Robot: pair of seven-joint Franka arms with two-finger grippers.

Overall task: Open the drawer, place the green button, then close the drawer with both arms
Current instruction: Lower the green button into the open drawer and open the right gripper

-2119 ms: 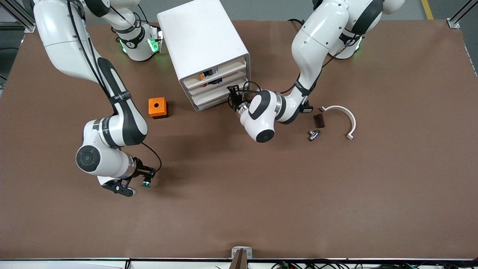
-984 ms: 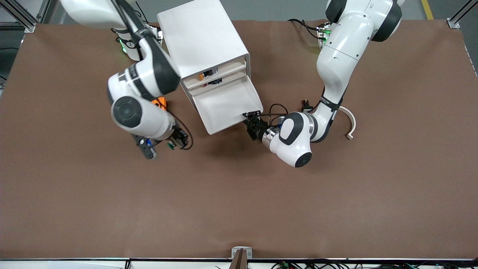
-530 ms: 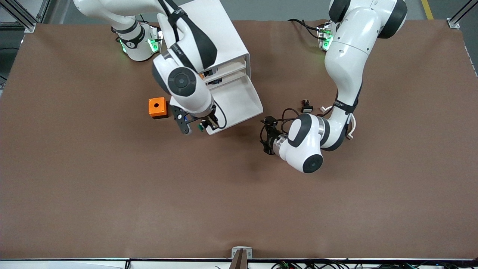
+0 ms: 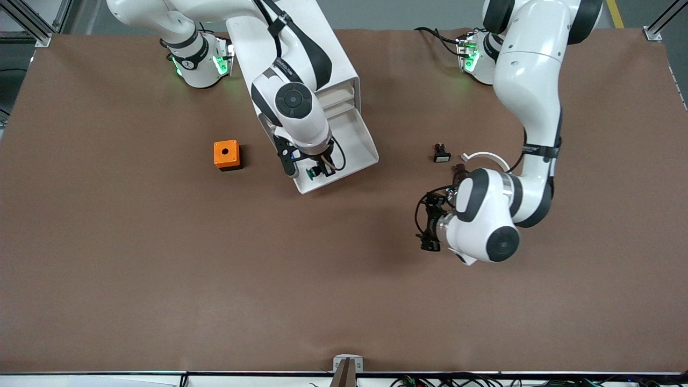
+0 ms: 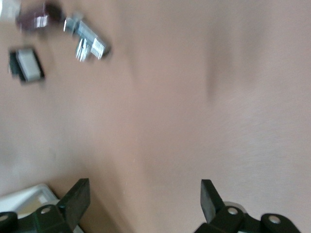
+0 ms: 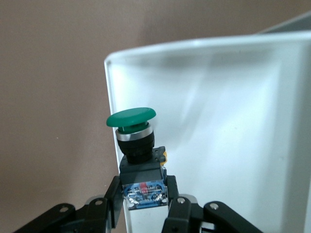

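Note:
The white cabinet's (image 4: 344,72) bottom drawer (image 4: 352,134) stands pulled out. My right gripper (image 4: 319,171) is shut on the button (image 4: 310,172) and holds it over the drawer's front corner toward the right arm's end. In the right wrist view the gripper (image 6: 143,191) clamps the button's black body, and the round green cap (image 6: 131,118) points out just over the drawer's white rim (image 6: 194,43). My left gripper (image 4: 427,226) is open and empty over bare table, away from the drawer, toward the left arm's end. The left wrist view shows it (image 5: 144,196) with fingers wide apart.
An orange box with a hole (image 4: 226,155) sits beside the cabinet toward the right arm's end. Near the left arm lie a black button with a white face (image 4: 441,154), a white curved piece (image 4: 486,156) and a metal part (image 5: 87,41).
The left gripper pulled the drawer open, let go and moved away toward the front camera. The right gripper carried the button from the table to over the drawer's front corner.

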